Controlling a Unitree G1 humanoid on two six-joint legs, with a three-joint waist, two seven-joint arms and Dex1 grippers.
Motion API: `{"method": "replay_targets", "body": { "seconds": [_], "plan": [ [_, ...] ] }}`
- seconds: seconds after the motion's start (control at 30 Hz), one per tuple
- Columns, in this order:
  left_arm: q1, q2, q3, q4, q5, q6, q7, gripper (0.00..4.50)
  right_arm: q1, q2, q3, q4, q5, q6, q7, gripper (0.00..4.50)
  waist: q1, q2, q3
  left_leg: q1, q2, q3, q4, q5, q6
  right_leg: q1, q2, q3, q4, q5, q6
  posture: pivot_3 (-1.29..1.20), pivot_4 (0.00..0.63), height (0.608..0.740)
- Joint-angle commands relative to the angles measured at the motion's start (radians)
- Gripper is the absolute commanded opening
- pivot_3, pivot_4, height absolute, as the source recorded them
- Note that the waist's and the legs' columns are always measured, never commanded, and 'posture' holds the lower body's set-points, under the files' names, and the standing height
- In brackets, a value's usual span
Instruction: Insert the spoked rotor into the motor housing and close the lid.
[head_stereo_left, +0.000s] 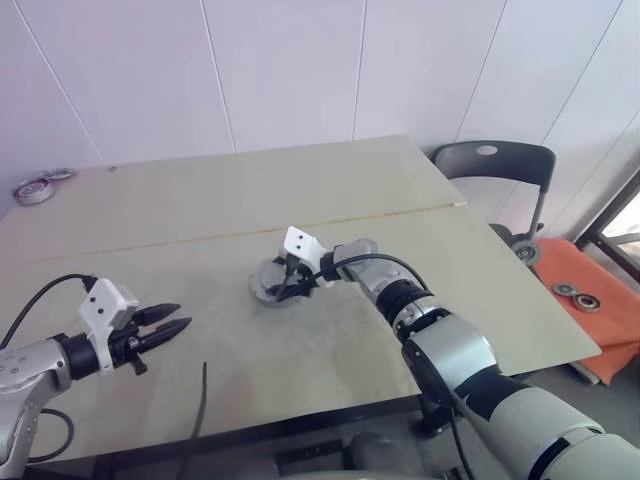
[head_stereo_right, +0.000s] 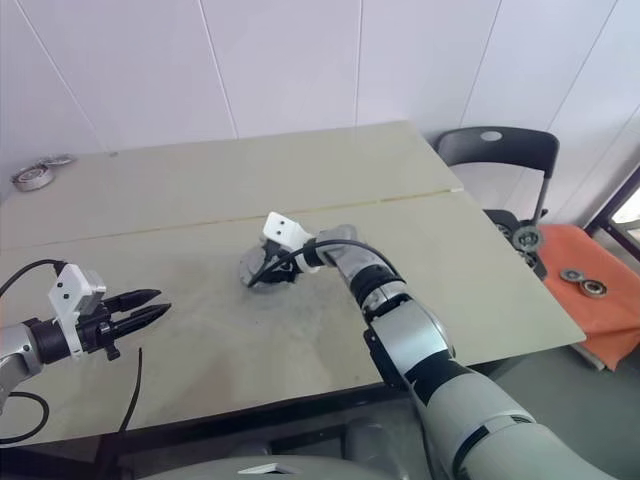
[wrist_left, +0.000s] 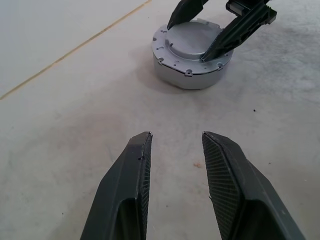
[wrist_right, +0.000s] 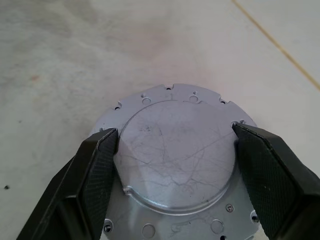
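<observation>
Silvery lid (wrist_right: 175, 160) hides the motor housing's (wrist_left: 192, 75) inside.

Silvery grey lid (wrist_right: 177, 155), fine scratches, small screw holes round rim. Black ribbed fingers (wrist_right: 95, 175) either side of lid. Beige table (head_stereo_left: 200, 210), thin tan line beyond lid. Dark grey chair (head_stereo_left: 495, 165) and orange mat (head_stereo_left: 590, 290) past table.
</observation>
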Motion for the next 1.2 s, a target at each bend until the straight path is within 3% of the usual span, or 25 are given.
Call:
{"method": "replay_targets", "body": {
  "seconds": [0.03,0.37,0.67,0.9,1.07,1.2],
  "plan": [
    [-0.02,-0.001,0.01,-0.022,-0.012,0.001,0.005,1.7,0.049,-0.034,0.037,0.081,-0.047,0.106,0.103,3.27,0.0,0.0,0.0,0.0,0.0,0.0,-0.001,0.0,0.0,0.0,0.0,0.0,-0.001,0.0,0.0,0.0,0.0,0.74],
    [-0.028,-0.001,0.006,-0.015,-0.008,0.001,0.004,1.7,0.039,-0.034,0.034,0.082,-0.066,0.119,0.032,3.27,0.001,0.001,-0.001,-0.006,0.0,0.0,-0.005,-0.003,-0.001,0.001,-0.002,-0.001,-0.007,0.002,0.003,0.0,0.0,0.74],
    [-0.023,-0.019,0.002,-0.024,-0.005,0.001,0.019,1.7,0.057,-0.048,0.084,0.081,-0.105,0.059,0.044,3.27,0.0,0.001,-0.001,0.001,-0.001,0.0,-0.001,-0.003,-0.001,0.007,-0.002,-0.001,-0.007,-0.002,0.003,0.0,0.0,0.74],
    [-0.013,-0.03,0.004,-0.029,-0.009,0.0,0.031,1.7,0.054,-0.032,0.072,0.112,-0.108,0.149,-0.088,3.27,-0.002,0.003,-0.002,0.003,-0.001,-0.001,-0.001,-0.003,-0.001,0.011,-0.002,-0.001,-0.007,-0.002,0.003,0.0,0.0,0.74],
    [-0.009,-0.027,0.006,-0.023,-0.009,-0.003,0.031,1.7,0.047,-0.018,0.035,0.114,-0.069,0.215,-0.091,3.27,-0.003,0.004,-0.002,0.016,-0.001,-0.001,-0.001,-0.003,-0.001,0.02,-0.002,-0.001,-0.006,-0.002,0.003,0.0,0.0,0.74],
    [-0.012,-0.027,0.006,-0.016,-0.008,-0.007,0.032,1.7,0.045,-0.022,0.04,0.111,-0.078,0.214,-0.099,3.27,-0.004,0.004,-0.002,0.016,-0.002,-0.001,0.001,-0.005,-0.005,0.021,-0.005,-0.001,-0.007,-0.003,0.003,0.0,0.0,0.74]
  ]
}}
